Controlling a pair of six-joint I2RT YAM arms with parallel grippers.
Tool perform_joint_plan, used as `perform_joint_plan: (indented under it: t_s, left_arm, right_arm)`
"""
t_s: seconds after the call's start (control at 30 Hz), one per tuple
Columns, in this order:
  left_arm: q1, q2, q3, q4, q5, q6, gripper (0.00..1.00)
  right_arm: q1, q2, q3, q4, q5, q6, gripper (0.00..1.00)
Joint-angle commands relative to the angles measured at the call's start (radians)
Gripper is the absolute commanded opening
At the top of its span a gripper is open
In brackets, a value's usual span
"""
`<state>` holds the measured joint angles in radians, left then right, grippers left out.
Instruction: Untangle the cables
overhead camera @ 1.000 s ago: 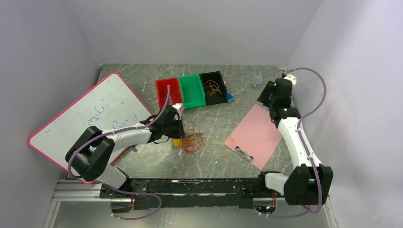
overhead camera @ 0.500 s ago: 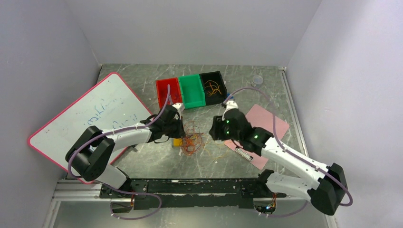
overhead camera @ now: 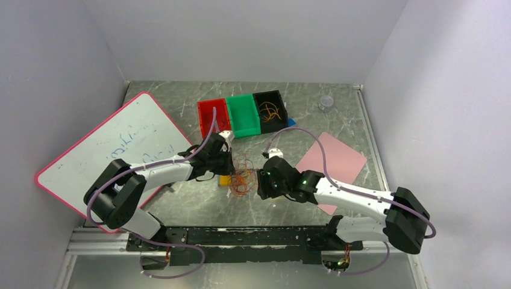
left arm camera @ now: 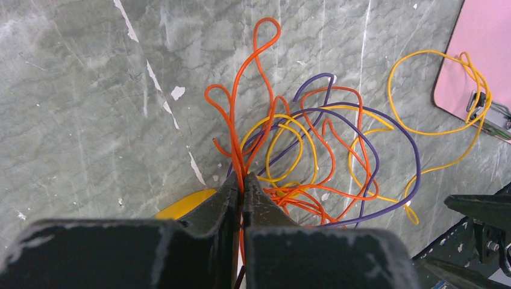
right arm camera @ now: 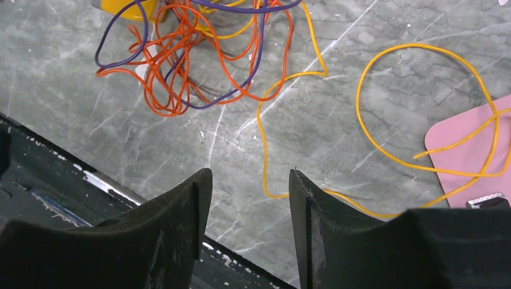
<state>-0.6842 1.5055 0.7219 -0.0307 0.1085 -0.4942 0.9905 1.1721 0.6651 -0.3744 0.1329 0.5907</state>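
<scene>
Cables [overhead camera: 243, 174] lie in a loose heap mid-table, with orange, yellow and purple loops crossing over a yellow block [left arm camera: 181, 206]. One yellow strand [right arm camera: 263, 156] trails off toward 3 o'clock, onto the pink clipboard [overhead camera: 337, 162]. I judge them thin, light, limp and a little springy: a pull on one loop would likely drag the whole heap (only the other grip anchors it), and the smooth jackets may slip. The best holds look like the free outer loops or a loose end, not the crossed core. Left gripper [left arm camera: 243, 188] sits at the heap's 9 o'clock, jaws together, pinching a few orange strands. Right gripper [right arm camera: 249, 177] sits at the heap's 4 o'clock, jaws a moderate gap apart with nothing in them. It is low over bare table [right arm camera: 337, 24], and the yellow strand passes beneath the gap.
</scene>
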Motion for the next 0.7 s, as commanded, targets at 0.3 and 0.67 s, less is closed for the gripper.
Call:
perform_joint_plan:
  t_s: [0.3, 0.67]
  left_arm:
    - [-0.003, 0.008, 0.03, 0.004, 0.008, 0.004, 0.07]
    - [-0.003, 0.016, 0.035, 0.008, 0.01, 0.005, 0.07]
  right_arm:
    - [0.007, 0.141, -0.048, 0.134, 0.035, 0.011, 0.51]
    - [0.007, 0.181, -0.068, 0.135, 0.113, 0.071, 0.23]
